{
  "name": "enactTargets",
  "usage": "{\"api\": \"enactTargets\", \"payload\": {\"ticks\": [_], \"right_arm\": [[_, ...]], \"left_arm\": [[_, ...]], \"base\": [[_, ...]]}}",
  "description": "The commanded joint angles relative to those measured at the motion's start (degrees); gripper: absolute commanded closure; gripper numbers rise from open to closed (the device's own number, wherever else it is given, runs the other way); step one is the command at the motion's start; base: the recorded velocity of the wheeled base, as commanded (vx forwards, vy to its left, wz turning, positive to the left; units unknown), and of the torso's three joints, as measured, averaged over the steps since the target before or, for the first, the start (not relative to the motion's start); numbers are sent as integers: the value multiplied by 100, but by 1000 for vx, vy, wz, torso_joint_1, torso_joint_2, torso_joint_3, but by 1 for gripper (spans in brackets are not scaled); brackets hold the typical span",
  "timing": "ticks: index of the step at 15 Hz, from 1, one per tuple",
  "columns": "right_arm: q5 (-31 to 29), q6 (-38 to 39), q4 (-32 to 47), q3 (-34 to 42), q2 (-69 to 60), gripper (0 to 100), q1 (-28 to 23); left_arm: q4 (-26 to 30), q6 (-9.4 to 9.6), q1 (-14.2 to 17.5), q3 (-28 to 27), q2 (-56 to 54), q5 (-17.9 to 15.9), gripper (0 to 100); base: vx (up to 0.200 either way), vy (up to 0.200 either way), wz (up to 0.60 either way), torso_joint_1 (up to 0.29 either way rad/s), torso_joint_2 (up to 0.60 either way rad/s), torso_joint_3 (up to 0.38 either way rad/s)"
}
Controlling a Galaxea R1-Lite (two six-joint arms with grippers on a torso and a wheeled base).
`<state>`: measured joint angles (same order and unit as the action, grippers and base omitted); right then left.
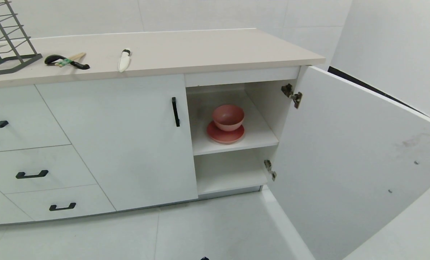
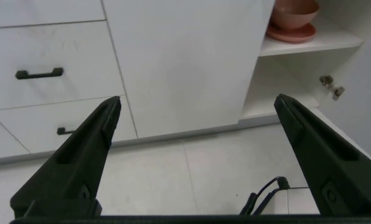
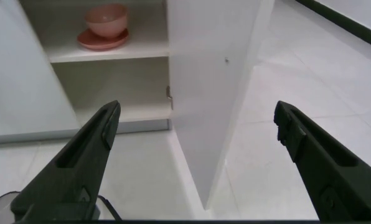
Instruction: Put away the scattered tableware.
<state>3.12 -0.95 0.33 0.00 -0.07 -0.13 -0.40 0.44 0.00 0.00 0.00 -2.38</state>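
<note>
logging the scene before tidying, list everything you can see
bowl: 1, pink, on the plate
plate: 1, red, upper shelf of the cabinet
black spoon: 1, black, countertop, across the chopsticks
chopsticks: 1 bundle, light wood, by the rack
white utensil: 1, white with black tip, countertop
wire rack: 1, dark grey, countertop's left end
cabinet door: 1, white, swung open on the right
drawers: 3, white with black handles, left
left gripper: 1, black, open
right gripper: 1, black, open
</note>
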Motion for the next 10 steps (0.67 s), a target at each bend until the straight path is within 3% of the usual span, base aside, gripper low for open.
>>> {"api": "enactTargets", "payload": {"ticks": [1, 6, 7, 9, 10], "right_arm": [[4, -10, -7, -9, 7, 0, -4], [4, -2, -7, -9, 7, 0, -4], [-4, -2, -7, 0, 7, 100, -4], [-4, -2, -7, -9, 7, 100, -4], [-4, -2, -7, 0, 7, 100, -4]], "left_arm": [[5, 0, 0, 0, 0, 0, 0], [5, -9, 0, 0, 0, 0, 0], [14, -9, 0, 0, 0, 0, 0], [14, -18, 0, 0, 0, -8, 0], [14, -9, 0, 0, 0, -8, 0]], "base": [[0, -200, 0, 2, 2, 12], [0, -200, 0, 3, 3, 1], [0, -200, 0, -2, 2, 12], [0, -200, 0, 2, 0, 9], [0, 0, 0, 0, 0, 0]]}}
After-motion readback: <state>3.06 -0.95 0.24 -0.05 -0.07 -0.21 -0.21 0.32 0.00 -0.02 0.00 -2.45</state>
